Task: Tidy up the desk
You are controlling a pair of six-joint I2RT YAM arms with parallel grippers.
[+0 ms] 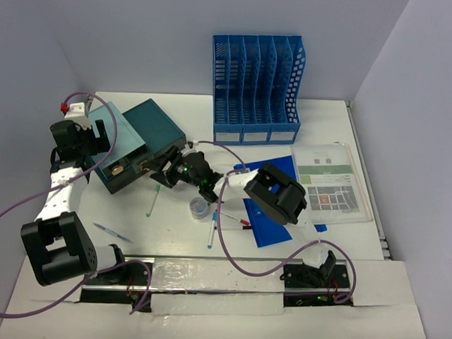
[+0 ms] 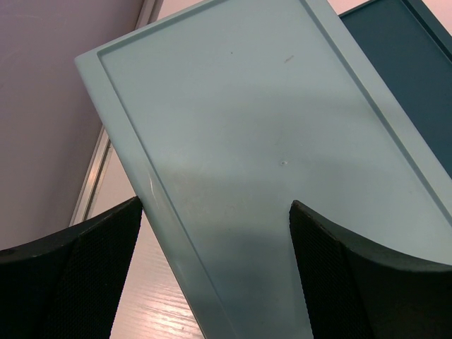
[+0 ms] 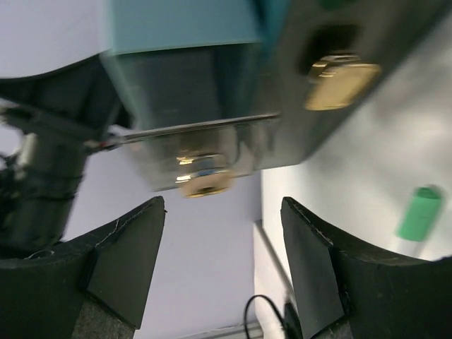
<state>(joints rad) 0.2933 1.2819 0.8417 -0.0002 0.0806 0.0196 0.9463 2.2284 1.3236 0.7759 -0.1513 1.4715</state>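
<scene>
- White desk (image 1: 178, 231) spreads beneath both arms, cluttered: pens (image 1: 109, 230) loose up front, blue folder (image 1: 272, 220) askew.
- Right gripper (image 3: 222, 205) gapes wide, empty, facing the teal box (image 1: 141, 139) latch.
- Left gripper (image 2: 215, 205) spread, empty, over its pale lid (image 2: 268, 141).
- File rack (image 1: 256, 92) looks unfilled; nearly everything left, I'd say.

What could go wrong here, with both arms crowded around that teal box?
The right fingers stand open before a brass knob on the teal box; a miss could shove the box instead of opening it. The left fingers are open over the edge of the pale lid; a nudge might shift it. The right arm reaches past a small clear cup and pens and could sweep them.
</scene>
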